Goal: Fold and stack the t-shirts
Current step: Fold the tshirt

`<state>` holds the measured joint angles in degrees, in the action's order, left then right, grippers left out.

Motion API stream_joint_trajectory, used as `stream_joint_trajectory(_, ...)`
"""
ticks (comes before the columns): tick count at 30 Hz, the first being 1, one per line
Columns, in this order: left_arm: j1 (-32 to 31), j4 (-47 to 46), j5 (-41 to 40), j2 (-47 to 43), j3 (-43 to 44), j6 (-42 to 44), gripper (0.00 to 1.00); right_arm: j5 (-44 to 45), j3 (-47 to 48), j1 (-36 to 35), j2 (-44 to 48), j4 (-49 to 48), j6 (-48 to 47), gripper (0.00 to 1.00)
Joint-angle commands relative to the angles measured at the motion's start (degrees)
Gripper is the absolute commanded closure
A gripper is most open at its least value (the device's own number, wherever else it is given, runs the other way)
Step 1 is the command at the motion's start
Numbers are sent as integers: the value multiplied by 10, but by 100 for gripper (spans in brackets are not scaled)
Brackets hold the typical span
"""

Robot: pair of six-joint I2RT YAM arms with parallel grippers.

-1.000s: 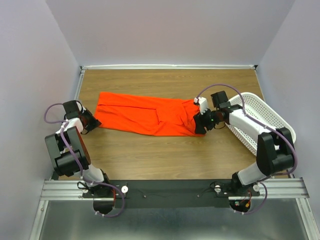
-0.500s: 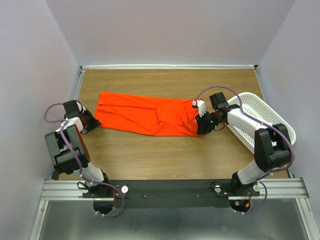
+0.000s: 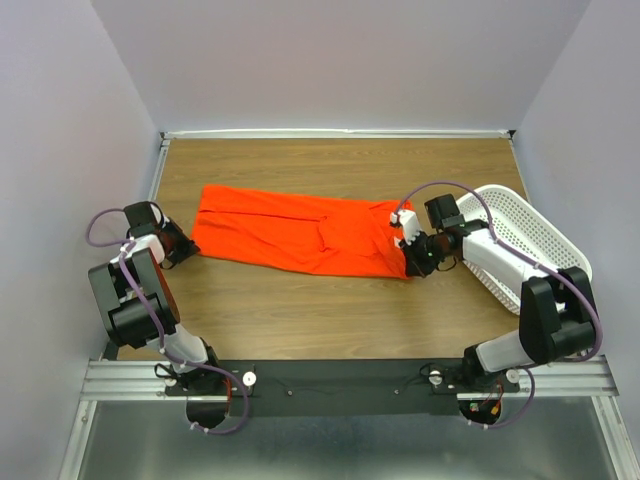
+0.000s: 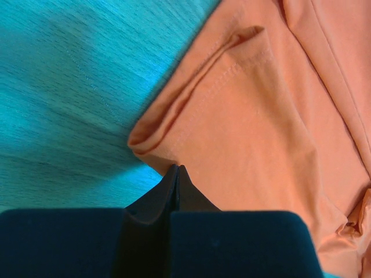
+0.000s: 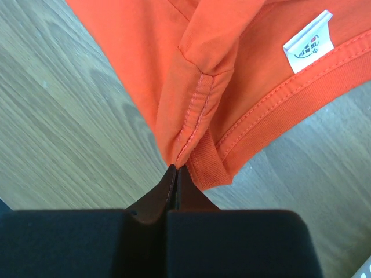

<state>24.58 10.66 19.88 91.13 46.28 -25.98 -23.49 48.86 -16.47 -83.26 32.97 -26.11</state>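
One bright orange t-shirt (image 3: 300,230) lies stretched left to right across the wooden table, folded lengthwise. My left gripper (image 3: 188,243) is shut on its left hem corner (image 4: 174,156). At the other end my right gripper (image 3: 412,262) is shut on the shoulder seam (image 5: 188,139) beside the ribbed collar, where a small white label (image 5: 308,41) shows. Both pairs of jaws are pressed together with cloth pinched at the tips.
A white perforated basket (image 3: 520,240) stands tilted at the right edge of the table, just behind my right arm. Bare wood (image 3: 300,310) runs between the shirt and the arm bases. Grey walls close in the table on three sides.
The right gripper has closed on the collar-end seam and drawn it slightly right and nearer, stretching the shirt. The left gripper has stayed in place at the hem.
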Motion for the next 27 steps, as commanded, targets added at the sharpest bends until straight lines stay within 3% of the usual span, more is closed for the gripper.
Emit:
stream_joint_trajectory(1,6,9,-19,8,13,8,98,32,-14,3,8,17,-12,99)
stream_joint_trajectory(12,7,9,-14,-6,15,17,98,32,-16,3,4,34,-19,89)
stream_joint_trajectory(23,7,-4,7,-50,16,32,98,75,-25,3,18,51,-27,48)
stream_joint_trajectory(27,6,-12,48,-96,17,45,98,104,-17,3,56,59,-20,43)
